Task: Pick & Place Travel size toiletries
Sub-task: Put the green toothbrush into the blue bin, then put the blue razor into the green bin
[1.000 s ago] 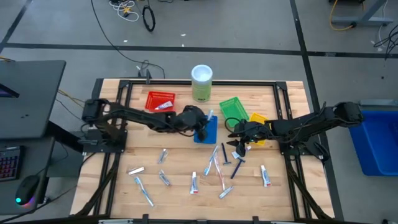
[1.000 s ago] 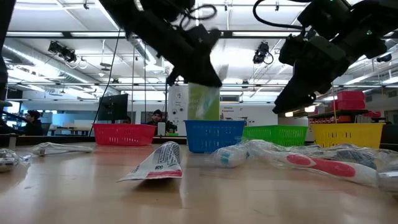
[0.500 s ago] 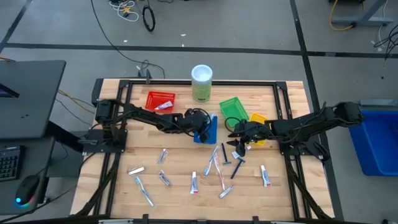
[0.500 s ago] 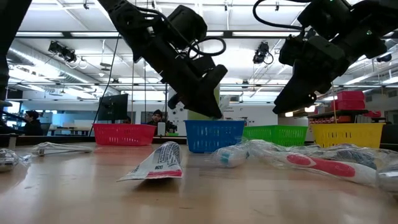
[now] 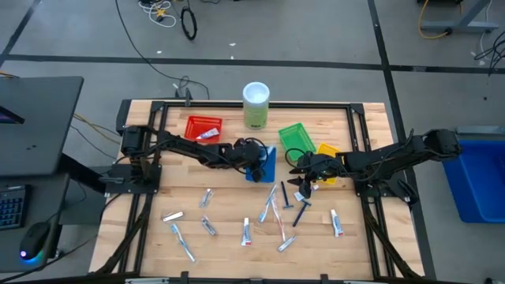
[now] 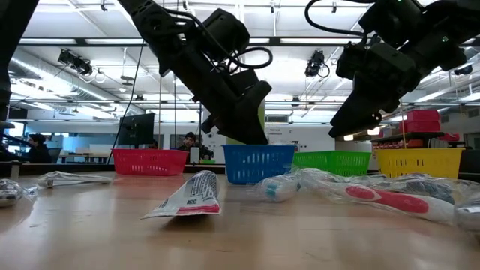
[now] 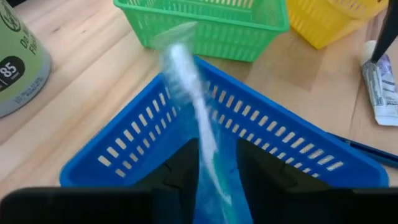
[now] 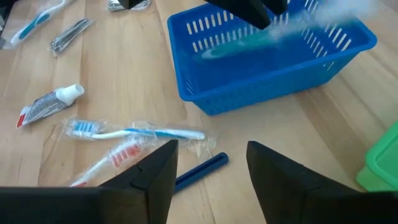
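Note:
My left gripper (image 5: 256, 162) hangs over the blue mesh basket (image 5: 267, 167), slanting down into it, with its fingers apart. A pale blue toothbrush in a clear wrapper (image 7: 193, 99) runs between the fingers. It shows blurred, its head over the basket's far rim and its other end low inside the basket (image 8: 214, 53). My right gripper (image 8: 211, 168) waits open, with nothing in it, above the wrapped toothbrushes (image 8: 137, 132) at mid-table. More tubes (image 5: 246, 231), toothbrushes and a dark razor (image 5: 298, 213) lie flat on the near half of the table. My left gripper has a finger (image 7: 180, 174) on either side of the toothbrush's handle (image 7: 214, 180), coming from above and slanting down into the basket. I cannot tell whether they touch it. The toothbrush is smeared while the fingers and the basket are sharp.
A red basket (image 5: 203, 128), a green basket (image 5: 296, 138) and a yellow basket (image 5: 327, 154) stand in a row with the blue one. A tall pale-green canister with a white lid (image 5: 256, 105) stands at the far edge. A white tube (image 8: 50, 104) lies near my right gripper.
My left gripper has sunk toward the blue basket and tipped further down, then held still over it. The toothbrush has gone down with it, from above the basket's rim into the basket.

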Tool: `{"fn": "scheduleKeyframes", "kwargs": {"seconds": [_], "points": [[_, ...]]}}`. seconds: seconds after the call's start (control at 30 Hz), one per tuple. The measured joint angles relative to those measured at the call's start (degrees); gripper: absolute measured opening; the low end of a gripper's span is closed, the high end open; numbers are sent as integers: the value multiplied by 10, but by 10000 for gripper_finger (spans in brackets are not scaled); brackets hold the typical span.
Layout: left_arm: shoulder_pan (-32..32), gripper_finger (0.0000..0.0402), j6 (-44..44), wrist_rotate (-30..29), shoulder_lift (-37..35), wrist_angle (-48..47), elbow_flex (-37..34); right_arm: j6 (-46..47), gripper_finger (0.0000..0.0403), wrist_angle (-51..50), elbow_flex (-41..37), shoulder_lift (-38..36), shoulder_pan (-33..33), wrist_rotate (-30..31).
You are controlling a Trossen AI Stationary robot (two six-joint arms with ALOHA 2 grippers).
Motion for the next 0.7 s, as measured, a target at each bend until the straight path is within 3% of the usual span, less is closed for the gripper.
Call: {"fn": "scheduleKeyframes", "kwargs": {"seconds": [0.3, 0.53, 0.7], "points": [[0, 139, 2, 7, -18, -3, 0, 14, 201, -2, 0, 0, 18, 0], [-7, 140, 16, 8, -119, -64, 0, 45, 186, 9, 7, -11, 38, -32], [-25, 139, 26, -21, -196, -149, 0, 43, 180, -64, 77, -20, 38, -53]]}}
